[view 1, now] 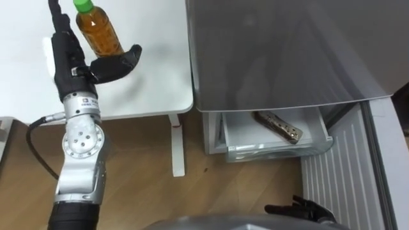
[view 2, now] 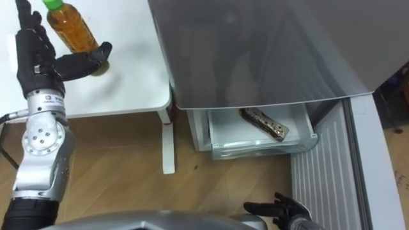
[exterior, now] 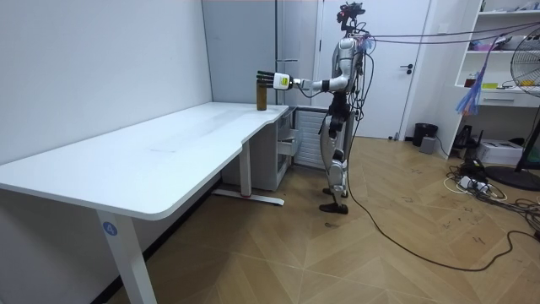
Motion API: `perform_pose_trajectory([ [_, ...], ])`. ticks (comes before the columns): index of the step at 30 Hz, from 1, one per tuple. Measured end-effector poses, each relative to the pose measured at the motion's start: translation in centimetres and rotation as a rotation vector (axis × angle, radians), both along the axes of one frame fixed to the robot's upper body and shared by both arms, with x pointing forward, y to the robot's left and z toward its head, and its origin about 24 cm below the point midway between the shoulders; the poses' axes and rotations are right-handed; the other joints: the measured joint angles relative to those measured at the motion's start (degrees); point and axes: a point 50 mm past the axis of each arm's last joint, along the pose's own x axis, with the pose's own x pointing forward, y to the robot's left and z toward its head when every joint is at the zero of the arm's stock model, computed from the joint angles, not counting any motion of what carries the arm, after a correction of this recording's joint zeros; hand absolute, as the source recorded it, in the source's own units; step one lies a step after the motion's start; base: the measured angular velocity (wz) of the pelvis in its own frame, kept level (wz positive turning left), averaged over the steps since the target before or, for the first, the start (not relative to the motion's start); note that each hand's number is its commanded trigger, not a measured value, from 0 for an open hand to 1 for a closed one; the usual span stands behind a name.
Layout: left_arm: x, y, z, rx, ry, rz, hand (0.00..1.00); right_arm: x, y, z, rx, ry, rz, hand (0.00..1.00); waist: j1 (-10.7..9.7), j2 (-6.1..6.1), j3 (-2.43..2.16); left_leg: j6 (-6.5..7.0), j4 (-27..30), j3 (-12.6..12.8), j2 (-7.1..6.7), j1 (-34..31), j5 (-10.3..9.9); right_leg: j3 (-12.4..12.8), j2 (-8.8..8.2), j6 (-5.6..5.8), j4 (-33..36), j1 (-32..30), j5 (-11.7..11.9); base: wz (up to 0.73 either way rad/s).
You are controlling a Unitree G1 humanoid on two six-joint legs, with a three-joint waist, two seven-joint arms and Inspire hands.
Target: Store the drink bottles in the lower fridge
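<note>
A bottle of brown tea with a green cap stands upright on the white table, near its edge. My left hand is open beside it: the fingers run straight up the bottle's left side and the thumb reaches out just in front of its base. In the room view the bottle sits at the table's far end with the left hand against it. The grey fridge is to the right, its lower drawer pulled out. My right hand hangs low, fingers loosely straight.
A patterned packet lies in the open drawer. The white table leg stands on the wooden floor between table and fridge. A ribbed grey panel runs along the drawer's right side. I stand at the table's end, facing the fridge.
</note>
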Motion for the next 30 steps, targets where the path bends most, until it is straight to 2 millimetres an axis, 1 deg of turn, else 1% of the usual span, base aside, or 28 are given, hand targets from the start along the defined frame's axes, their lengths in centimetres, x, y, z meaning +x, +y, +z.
perform_pose_trajectory([
  [3,0.2,0.1,0.2,-0.035,-0.013,0.002,0.00,0.0,0.0,0.0,-0.002,-0.001,0.001,0.00,0.09,-0.06,0.04,0.00,-0.04,0.60,0.03,0.00,0.00,0.17,0.03,0.00,0.00,-0.18,0.00,-0.06],
  [6,0.1,0.9,0.3,-0.092,-0.023,0.035,0.00,0.1,0.0,0.0,-0.005,-0.006,0.001,0.00,0.00,-0.01,0.11,0.00,-0.07,0.72,0.07,0.14,0.00,0.49,0.08,0.00,0.00,-0.19,0.00,-0.05],
  [8,0.0,1.5,0.0,-0.170,-0.027,0.065,0.00,0.1,0.0,0.0,-0.008,-0.007,0.006,0.00,-0.01,-0.02,0.18,0.00,-0.08,0.73,0.05,0.49,0.00,0.70,0.06,0.00,0.00,-0.16,0.00,0.00],
  [11,-0.3,2.4,-0.7,-0.229,-0.004,0.111,0.00,0.1,0.0,0.0,-0.009,-0.006,0.005,0.00,0.01,-0.07,0.48,0.01,-0.18,0.75,0.04,0.94,0.00,1.36,0.11,0.00,0.01,0.32,0.00,-0.06],
  [17,-0.6,3.2,-1.8,-0.249,0.051,0.166,0.00,0.1,-0.1,0.0,-0.015,-0.001,0.001,0.00,-0.01,-0.09,0.44,0.10,-0.19,0.78,0.00,0.98,-0.07,1.47,0.15,0.00,0.08,0.24,0.00,-0.03],
  [21,-0.6,3.3,-2.0,-0.252,0.069,0.186,0.00,0.1,0.0,0.0,-0.015,0.004,0.000,0.00,-0.02,-0.11,0.38,0.10,-0.12,0.77,0.00,0.97,-0.07,1.46,0.16,0.00,0.09,0.23,0.00,0.00],
  [24,-0.4,3.3,-1.8,-0.253,0.061,0.189,0.00,0.1,-0.1,0.0,-0.016,0.005,-0.001,0.00,-0.02,-0.18,0.31,0.10,-0.05,0.72,-0.01,0.93,-0.07,1.34,0.14,0.00,0.09,0.25,0.00,0.00],
  [26,0.2,3.4,-1.2,-0.253,0.037,0.187,0.00,0.2,0.0,0.0,-0.015,0.002,0.001,0.00,0.06,-0.32,0.22,0.10,-0.05,0.63,-0.01,0.87,-0.07,1.32,0.15,0.00,0.09,0.25,0.00,0.00],
  [30,1.0,3.2,-0.4,-0.257,0.004,0.174,0.00,0.2,0.0,0.0,-0.015,0.000,0.004,0.00,0.04,-0.34,0.18,0.10,-0.08,0.76,-0.01,0.96,-0.07,1.42,0.15,0.00,0.10,0.25,0.00,0.00],
])
